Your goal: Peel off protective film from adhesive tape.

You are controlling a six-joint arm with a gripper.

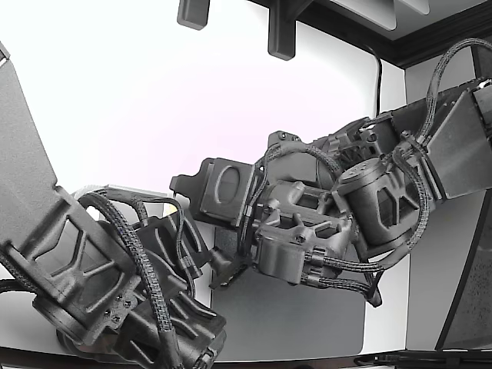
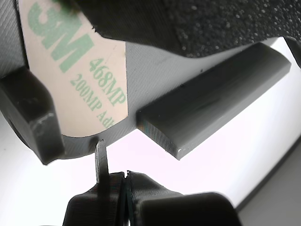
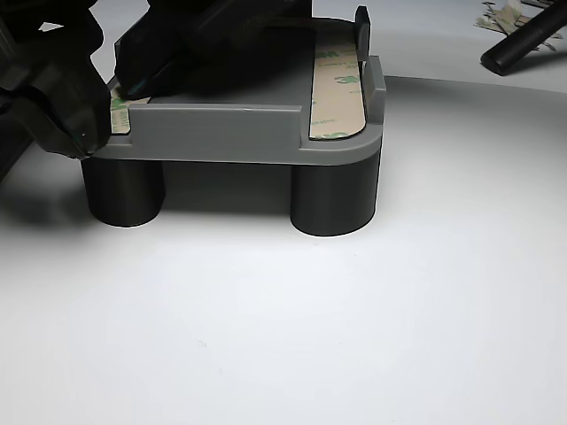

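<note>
You see the hand (image 2: 123, 186) nearly closed just below the film (image 2: 80, 70) edge. It grips nothing. The fixture (image 3: 230, 133) stands on the counter (image 3: 283, 310).

Tape liner (image 2: 70, 61) printing cut off by wrist view's edge; gripper (image 2: 123, 181) jaws' tips in frame.
</note>
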